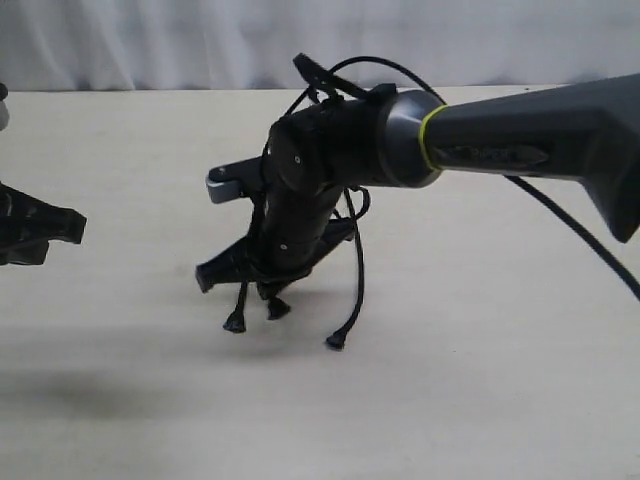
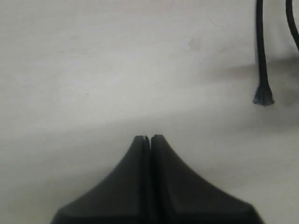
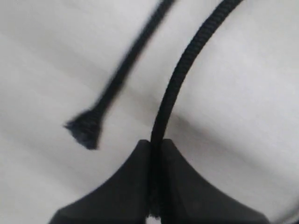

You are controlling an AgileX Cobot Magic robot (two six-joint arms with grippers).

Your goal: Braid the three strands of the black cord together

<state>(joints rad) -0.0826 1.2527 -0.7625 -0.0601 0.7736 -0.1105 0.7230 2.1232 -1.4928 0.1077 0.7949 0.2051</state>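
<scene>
Holding one strand (image 3: pixel 187 65) of the black cord (image 1: pixel 358 265), my right gripper (image 3: pixel 156 141) is fully closed, with the strand pinched between both fingertips and running straight out from them. The right arm (image 1: pixel 520 125) reaches across the middle of the table (image 1: pixel 480 400) and points downward. The three strands (image 1: pixel 236 320) hang beneath it with their flared tips near the surface; I cannot tell whether they touch it. A second strand's tip (image 3: pixel 84 133) lies just beside my right fingertips, blurred. My left gripper (image 2: pixel 147 139) has its jaws pressed together with nothing between them. It sits at the left border of the exterior view, well apart from the cord. One strand end (image 2: pixel 264 95) shows ahead of it, off to one side. Bare table extends in front of and to the right of the cord. The far table edge meets a pale curtain (image 1: pixel 150 40).
</scene>
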